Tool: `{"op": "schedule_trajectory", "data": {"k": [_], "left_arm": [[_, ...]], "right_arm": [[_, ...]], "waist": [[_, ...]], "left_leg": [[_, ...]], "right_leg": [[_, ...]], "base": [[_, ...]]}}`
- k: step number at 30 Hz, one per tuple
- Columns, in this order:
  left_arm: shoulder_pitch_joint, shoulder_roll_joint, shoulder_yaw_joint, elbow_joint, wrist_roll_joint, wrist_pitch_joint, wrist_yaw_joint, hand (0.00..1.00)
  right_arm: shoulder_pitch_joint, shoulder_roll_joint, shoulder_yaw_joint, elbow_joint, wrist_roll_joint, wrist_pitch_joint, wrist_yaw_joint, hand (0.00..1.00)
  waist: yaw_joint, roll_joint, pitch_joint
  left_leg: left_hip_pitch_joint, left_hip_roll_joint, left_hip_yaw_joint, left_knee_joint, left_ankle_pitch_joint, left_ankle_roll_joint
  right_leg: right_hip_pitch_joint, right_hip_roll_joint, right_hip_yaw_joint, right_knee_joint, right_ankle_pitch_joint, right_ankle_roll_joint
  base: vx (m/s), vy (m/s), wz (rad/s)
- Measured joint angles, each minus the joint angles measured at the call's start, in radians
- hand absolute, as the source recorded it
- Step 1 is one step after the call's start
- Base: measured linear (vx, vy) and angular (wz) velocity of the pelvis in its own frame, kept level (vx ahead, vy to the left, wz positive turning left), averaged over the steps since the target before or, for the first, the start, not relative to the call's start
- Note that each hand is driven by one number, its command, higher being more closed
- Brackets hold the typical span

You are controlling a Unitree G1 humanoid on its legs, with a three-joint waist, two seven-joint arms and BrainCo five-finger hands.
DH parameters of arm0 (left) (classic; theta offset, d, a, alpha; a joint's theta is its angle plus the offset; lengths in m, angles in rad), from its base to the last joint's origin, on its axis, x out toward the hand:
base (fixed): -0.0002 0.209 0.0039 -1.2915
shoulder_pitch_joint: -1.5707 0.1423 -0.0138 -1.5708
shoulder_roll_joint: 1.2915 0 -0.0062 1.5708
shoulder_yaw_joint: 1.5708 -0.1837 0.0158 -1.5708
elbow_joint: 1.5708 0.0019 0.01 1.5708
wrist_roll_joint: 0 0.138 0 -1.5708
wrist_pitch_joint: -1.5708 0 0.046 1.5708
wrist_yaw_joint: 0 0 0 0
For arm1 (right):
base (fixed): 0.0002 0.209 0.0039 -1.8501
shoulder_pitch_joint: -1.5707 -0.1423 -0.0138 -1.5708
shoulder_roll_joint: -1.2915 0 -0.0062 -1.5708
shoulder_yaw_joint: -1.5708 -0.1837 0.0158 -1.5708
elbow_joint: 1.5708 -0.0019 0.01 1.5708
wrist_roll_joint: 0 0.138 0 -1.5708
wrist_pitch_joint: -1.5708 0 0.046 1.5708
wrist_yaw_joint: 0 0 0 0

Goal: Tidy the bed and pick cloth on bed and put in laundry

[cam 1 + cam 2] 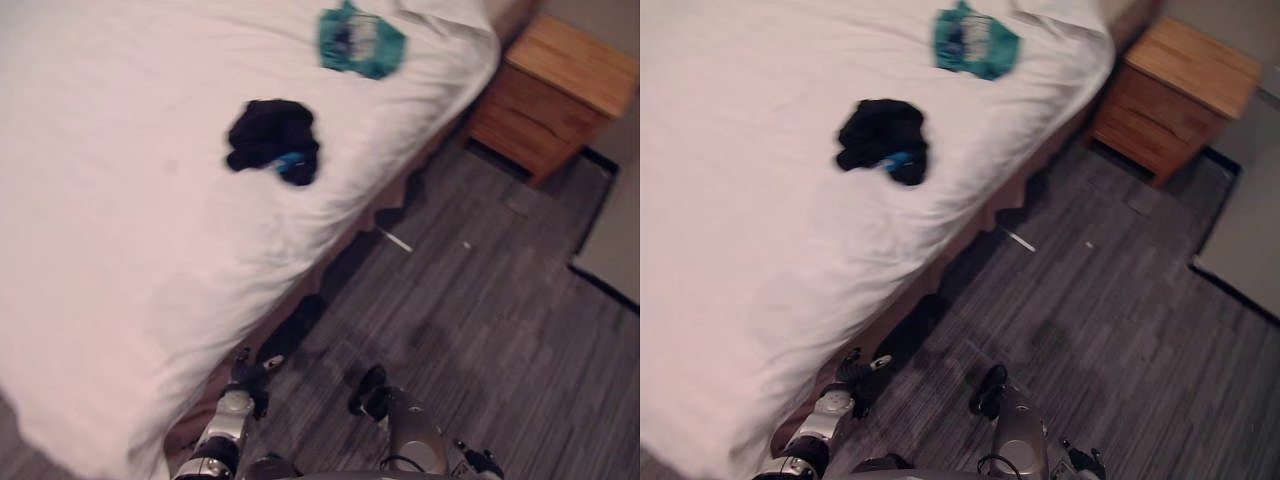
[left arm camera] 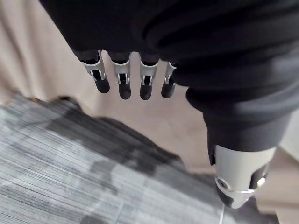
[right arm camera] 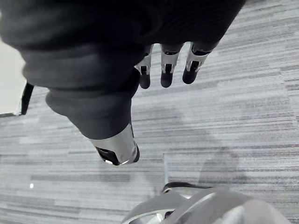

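A crumpled black cloth [image 1: 270, 138] with a blue patch lies on the white bed [image 1: 120, 250], near its right edge. A teal garment [image 1: 360, 40] lies farther up the bed, by the pillow end. My left hand [image 1: 250, 375] hangs low beside the bed's skirt, well short of both cloths, fingers [image 2: 122, 79] straight and holding nothing. My right hand [image 1: 368, 392] hangs over the grey floor, fingers [image 3: 167, 70] relaxed and empty.
A wooden nightstand [image 1: 550, 90] stands at the bed's far right corner. Grey plank floor [image 1: 470, 320] runs along the bed's right side, with a small white strip [image 1: 395, 240] lying on it. A light wall [image 1: 615, 240] with a dark skirting board stands at the right edge.
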Motion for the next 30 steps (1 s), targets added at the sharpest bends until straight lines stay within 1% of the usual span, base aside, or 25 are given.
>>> {"op": "schedule_trajectory", "data": {"k": [2, 3, 4, 6, 7, 8, 9, 10, 11, 12, 13, 14, 16, 17, 18, 19, 20, 21, 22, 23, 24, 26, 27, 28, 30], "left_arm": [[0.014, -0.009, 0.005, 0.009, 0.026, -0.004, -0.007, 0.00], [0.031, -0.005, 0.011, 0.012, 0.028, -0.005, -0.013, 0.00], [0.056, -0.006, 0.010, 0.009, 0.043, -0.011, -0.021, 0.00], [0.081, -0.014, 0.009, 0.021, 0.051, -0.023, -0.020, 0.00], [0.108, -0.023, 0.008, 0.016, 0.050, -0.027, -0.019, 0.00], [0.116, -0.025, 0.008, 0.012, 0.050, -0.029, -0.018, 0.00], [0.126, -0.030, 0.007, 0.002, 0.047, -0.038, -0.016, 0.00], [0.126, -0.031, 0.007, 0.001, 0.046, -0.040, -0.015, 0.00], [0.125, -0.032, 0.007, 0.000, 0.041, -0.045, -0.007, 0.00], [0.126, -0.033, 0.005, 0.001, 0.041, -0.045, 0.000, 0.00], [0.130, -0.039, -0.001, 0.003, 0.040, -0.045, 0.002, 0.00], [0.132, -0.033, -0.009, 0.006, 0.040, -0.047, 0.002, 0.00], [0.126, -0.011, -0.011, 0.002, 0.040, -0.050, 0.002, 0.00], [0.122, -0.013, -0.021, 0.004, 0.040, -0.051, 0.001, 0.00], [0.125, -0.022, -0.043, 0.009, 0.040, -0.050, 0.001, 0.00], [0.125, -0.021, -0.045, 0.010, 0.040, -0.049, 0.001, 0.00], [0.133, -0.005, -0.077, 0.011, 0.040, -0.049, 0.000, 0.00], [0.140, 0.009, -0.092, 0.014, 0.041, -0.043, -0.001, 0.00], [0.144, 0.010, -0.094, 0.017, 0.041, -0.042, -0.002, 0.00], [0.144, 0.011, -0.094, 0.018, 0.041, -0.041, -0.002, 0.00], [0.141, -0.002, -0.090, 0.018, 0.042, -0.040, -0.001, 0.00], [0.128, -0.016, -0.077, 0.018, 0.042, -0.037, -0.001, 0.00], [0.118, -0.016, -0.071, 0.017, 0.042, -0.036, 0.000, 0.00], [0.115, -0.012, -0.069, 0.018, 0.044, -0.036, 0.000, 0.00], [0.117, 0.001, -0.046, 0.023, 0.050, -0.034, 0.001, 0.00]], "right_arm": [[-0.008, -0.019, 0.065, -0.005, -0.019, -0.005, 0.011, 0.00], [-0.013, -0.020, 0.112, -0.007, -0.027, -0.009, 0.019, 0.00], [-0.036, -0.045, 0.174, 0.000, -0.048, -0.011, 0.020, 0.00], [-0.065, -0.066, 0.218, 0.038, -0.081, -0.007, 0.020, 0.00], [-0.066, -0.069, 0.220, 0.048, -0.108, -0.004, 0.020, 0.00], [-0.065, -0.070, 0.222, 0.052, -0.118, -0.003, 0.020, 0.00], [-0.068, -0.075, 0.226, 0.052, -0.147, 0.000, 0.021, 0.00], [-0.069, -0.076, 0.227, 0.052, -0.148, 0.001, 0.021, 0.00], [-0.068, -0.083, 0.237, 0.052, -0.158, 0.002, 0.022, 0.00], [-0.067, -0.087, 0.242, 0.049, -0.164, 0.002, 0.024, 0.00], [-0.058, -0.099, 0.244, 0.039, -0.167, 0.001, 0.030, 0.00], [-0.058, -0.092, 0.247, 0.041, -0.170, 0.005, 0.037, 0.00], [-0.038, -0.068, 0.247, 0.035, -0.175, -0.002, 0.040, 0.00], [-0.035, -0.062, 0.243, 0.044, -0.175, -0.002, 0.039, 0.00], [-0.036, -0.072, 0.240, 0.044, -0.176, -0.002, 0.041, 0.00], [-0.036, -0.073, 0.240, 0.043, -0.176, -0.002, 0.042, 0.00], [-0.034, -0.071, 0.237, 0.032, -0.177, -0.005, 0.042, 0.00], [-0.030, -0.062, 0.237, 0.031, -0.176, -0.008, 0.040, 0.00], [-0.026, -0.056, 0.237, 0.029, -0.175, -0.008, 0.040, 0.00], [-0.011, -0.051, 0.237, 0.015, -0.173, -0.008, 0.038, 0.00], [-0.002, -0.048, 0.232, 0.002, -0.171, -0.008, 0.038, 0.00], [-0.002, -0.049, 0.224, -0.009, -0.165, -0.009, 0.037, 0.00], [-0.012, -0.054, 0.203, -0.005, -0.163, -0.008, 0.037, 0.00], [-0.015, -0.053, 0.197, -0.004, -0.158, -0.006, 0.033, 0.00], [-0.015, -0.053, 0.194, 0.001, -0.146, -0.004, 0.022, 0.00]], "waist": [[0.004, -0.002, -0.003], [0.012, 0.000, -0.004], [0.036, 0.002, -0.006], [0.057, 0.003, -0.002], [0.071, -0.002, 0.002], [0.075, -0.010, 0.007], [0.090, -0.005, 0.005], [0.091, -0.003, 0.004], [0.093, 0.005, 0.000], [0.099, 0.017, -0.006], [0.108, 0.043, -0.014], [0.120, 0.028, -0.021], [0.110, -0.024, -0.036], [0.111, -0.044, -0.036], [0.109, -0.044, -0.030], [0.109, -0.044, -0.029], [0.097, -0.057, -0.020], [0.066, -0.058, -0.008], [0.054, -0.063, -0.007], [0.055, -0.066, -0.007], [0.056, -0.067, -0.007], [0.046, -0.058, -0.002], [0.044, -0.045, 0.006], [0.046, -0.037, 0.010], [0.044, -0.037, 0.010]], "left_leg": [[0.005, 0.058, -0.018, 0.219, 0.012, 0.012], [-0.050, 0.124, -0.120, 0.466, 0.086, 0.117], [-0.185, 0.122, -0.319, 0.733, -0.002, 0.157], [-0.305, 0.080, -0.489, 0.860, -0.087, 0.144], [-0.369, 0.058, -0.574, 0.823, -0.105, 0.154], [-0.392, 0.047, -0.598, 0.784, -0.105, 0.154], [-0.470, 0.011, -0.679, 0.592, -0.103, 0.153], [-0.480, 0.003, -0.692, 0.554, -0.102, 0.151], [-0.506, -0.028, -0.727, 0.368, -0.089, 0.143], [-0.509, -0.041, -0.735, 0.270, -0.069, 0.132], [-0.513, -0.050, -0.739, 0.162, 0.018, 0.144], [-0.495, -0.083, -0.731, 0.159, 0.065, 0.174], [-0.486, -0.158, -0.742, 0.120, 0.040, 0.205], [-0.477, -0.207, -0.755, 0.113, 0.016, 0.238], [-0.439, -0.229, -0.763, 0.077, 0.009, 0.250], [-0.435, -0.233, -0.764, 0.071, 0.009, 0.250], [-0.341, -0.276, -0.794, 0.016, 0.004, 0.261], [-0.276, -0.293, -0.848, 0.007, -0.008, 0.277], [-0.252, -0.294, -0.872, 0.006, -0.015, 0.282], [-0.221, -0.296, -0.904, -0.007, -0.024, 0.282], [-0.190, -0.292, -0.939, -0.038, -0.026, 0.282], [-0.165, -0.277, -0.967, -0.071, -0.033, 0.272], [-0.143, -0.251, -0.977, -0.089, -0.053, 0.260], [-0.118, -0.225, -0.969, -0.093, -0.082, 0.239], [-0.065, -0.192, -0.944, -0.107, -0.119, 0.212]], "right_leg": [[0.006, 0.067, 0.110, -0.015, -0.011, -0.003], [0.033, 0.124, 0.198, -0.065, -0.005, -0.013], [0.061, 0.177, 0.336, -0.120, 0.006, -0.026], [0.128, 0.210, 0.438, -0.165, 0.013, -0.025], [0.201, 0.222, 0.515, -0.200, 0.017, -0.008], [0.222, 0.222, 0.541, -0.210, 0.018, 0.001], [0.264, 0.212, 0.614, -0.246, 0.017, 0.027], [0.268, 0.209, 0.623, -0.253, 0.019, 0.033], [0.285, 0.191, 0.647, -0.282, 0.020, 0.060], [0.293, 0.184, 0.649, -0.298, 0.023, 0.082], [0.311, 0.186, 0.653, -0.325, 0.025, 0.103], [0.342, 0.160, 0.665, -0.344, 0.027, 0.141], [0.350, 0.095, 0.635, -0.349, 0.003, 0.173], [0.337, 0.049, 0.616, -0.274, -0.030, 0.189], [0.280, 0.018, 0.620, -0.094, -0.049, 0.201], [0.272, 0.015, 0.622, -0.071, -0.048, 0.200], [0.162, -0.021, 0.655, 0.249, 0.016, 0.203], [0.067, -0.009, 0.690, 0.507, -0.011, 0.239], [0.039, 0.005, 0.693, 0.553, -0.039, 0.239], [-0.002, 0.018, 0.678, 0.548, -0.072, 0.231], [-0.038, 0.026, 0.645, 0.445, -0.098, 0.215], [-0.067, 0.029, 0.611, 0.242, -0.097, 0.203], [-0.078, 0.039, 0.603, 0.055, -0.059, 0.183], [-0.064, 0.044, 0.591, -0.146, 0.017, 0.169], [-0.048, 0.046, 0.550, -0.212, 0.149, 0.180]], "base": [[0.31, -0.167, -2.29], [0.40, -0.042, -3.02], [0.33, -0.014, -3.06], [0.27, 0.095, -2.66], [0.33, 0.196, -2.04], [0.31, 0.232, -1.90], [0.24, 0.212, -1.20], [0.25, 0.256, -1.39], [0.21, 0.243, -0.83], [0.27, 0.347, -0.99], [0.32, 0.381, -0.76], [0.44, 0.432, -0.33], [0.39, 0.301, 0.41], [0.35, 0.239, 0.68], [0.34, 0.238, 0.52], [0.25, 0.198, 0.48], [0.33, 0.223, 0.93], [0.46, 0.180, 1.24], [0.59, 0.109, 1.27], [0.59, -0.048, 1.00], [0.50, -0.084, 0.96], [0.39, -0.122, 0.72], [0.49, -0.202, 0.37], [0.63, -0.269, 0.20], [0.60, -0.260, -0.07]]}}
